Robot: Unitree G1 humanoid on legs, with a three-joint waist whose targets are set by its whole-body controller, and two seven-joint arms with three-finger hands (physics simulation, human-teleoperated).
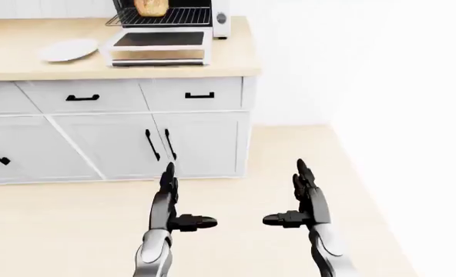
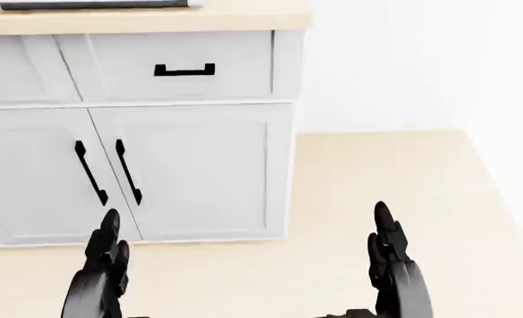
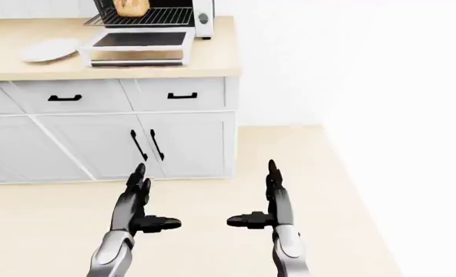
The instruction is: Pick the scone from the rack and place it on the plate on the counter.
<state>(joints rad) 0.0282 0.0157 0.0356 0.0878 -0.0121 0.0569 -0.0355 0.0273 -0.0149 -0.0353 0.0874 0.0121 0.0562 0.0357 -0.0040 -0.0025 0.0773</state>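
Observation:
The golden-brown scone sits on the wire rack of an open toaster oven at the top of the left-eye view. A white plate lies on the wooden counter to the oven's left. My left hand and right hand are both open and empty, fingers straight up, thumbs pointing inward. They hang low over the floor, far below the counter.
The toaster oven's door is folded down onto the counter. White cabinet drawers and doors with black handles stand under the counter. A white wall runs along the right. Wood floor lies between me and the cabinets.

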